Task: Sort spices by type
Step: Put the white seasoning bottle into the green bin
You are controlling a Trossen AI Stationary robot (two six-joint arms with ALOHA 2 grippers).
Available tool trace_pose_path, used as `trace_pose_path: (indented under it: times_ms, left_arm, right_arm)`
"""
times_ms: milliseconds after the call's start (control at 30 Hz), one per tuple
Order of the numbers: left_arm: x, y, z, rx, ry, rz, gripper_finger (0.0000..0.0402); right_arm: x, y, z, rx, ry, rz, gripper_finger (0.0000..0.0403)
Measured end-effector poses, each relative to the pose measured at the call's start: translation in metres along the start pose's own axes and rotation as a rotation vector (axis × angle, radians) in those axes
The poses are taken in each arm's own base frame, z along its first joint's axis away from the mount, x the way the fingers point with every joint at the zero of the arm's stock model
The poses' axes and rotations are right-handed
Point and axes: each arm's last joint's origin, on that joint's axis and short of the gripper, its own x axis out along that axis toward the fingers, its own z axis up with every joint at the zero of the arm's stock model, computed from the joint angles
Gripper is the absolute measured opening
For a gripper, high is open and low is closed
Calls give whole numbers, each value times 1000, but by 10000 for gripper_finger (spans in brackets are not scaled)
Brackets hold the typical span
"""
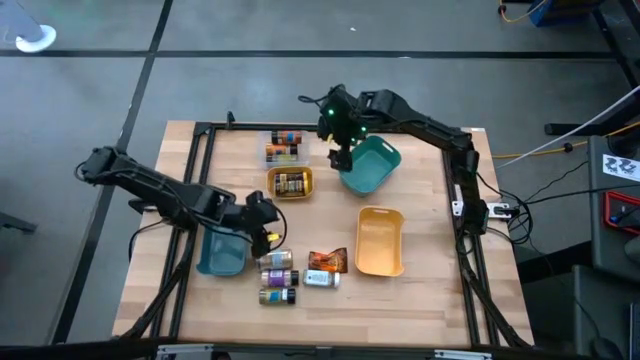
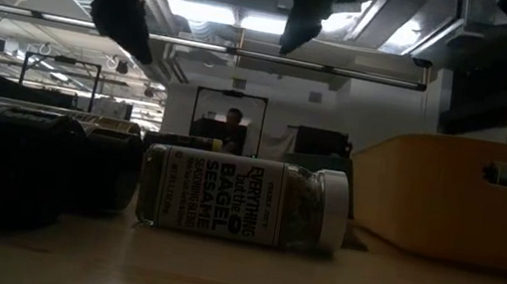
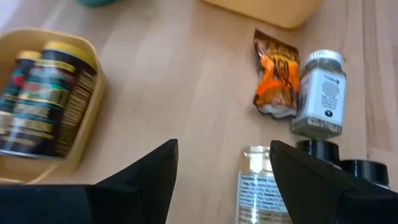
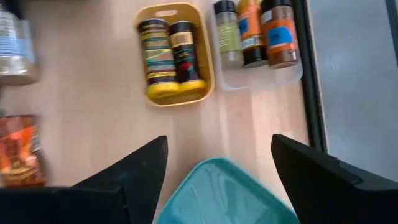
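1. Hovering over the near-left part of the table point(image 1: 420, 300), the left gripper point(image 1: 268, 232) hangs with its jaws parted and nothing between them, right beside the blue tray point(image 1: 220, 255).
2. Below it the loose spices cluster: two jars lie on their sides near the front edge point(image 1: 277, 277), a white-labelled jar point(image 3: 320, 93) rests just beside the orange-brown packet point(image 3: 275, 74), and a clear jar point(image 3: 261, 186) sits right under the gripper's fingers point(image 3: 146, 174).
3. Up at the far side, the right gripper point(image 1: 340, 152) floats above the teal tray point(image 1: 372, 165), jaws spread wide and empty.
4. Sorted already: two dark jars with yellow ends lie together in the small yellow tray point(image 4: 177, 56), and three jars fill the clear tray point(image 4: 258, 46) next to it, hard against the table's black frame rail.
5. The big yellow tray point(image 1: 380, 240) sits empty to the right of the packet, walling in that side of the cluster.
6. From table height, the sesame-seasoning jar point(image 2: 243, 199) lies across the foreground with darker jars to one side.
7. Open wood lies along the front edge, at the right front corner and between the two yellow trays.
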Motion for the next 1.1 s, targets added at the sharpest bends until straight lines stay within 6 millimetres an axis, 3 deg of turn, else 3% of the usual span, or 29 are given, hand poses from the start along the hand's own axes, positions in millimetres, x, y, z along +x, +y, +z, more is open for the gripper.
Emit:
trace_pose_path:
  times_ms: [233,467,767,900,1100]
  left_arm:
    - [8,-8,-5,-46,28,-5,237]
    - [26,-23,10,-46,-111,-90,237]
    - [71,-55,18,103,-238,-237,237]
    - [87,-74,21,183,-229,-253,237]
    - [109,-99,21,271,-196,-259,237]
  right_arm:
    - [-30,44,-1,-38,-10,14,285]
    - [-67,95,-10,-104,-17,-39,285]
    - [-105,126,-31,-45,-15,-159,285]
    - [-108,136,-35,-47,-18,-150,285]
    - [-95,147,-38,-80,28,-151,285]
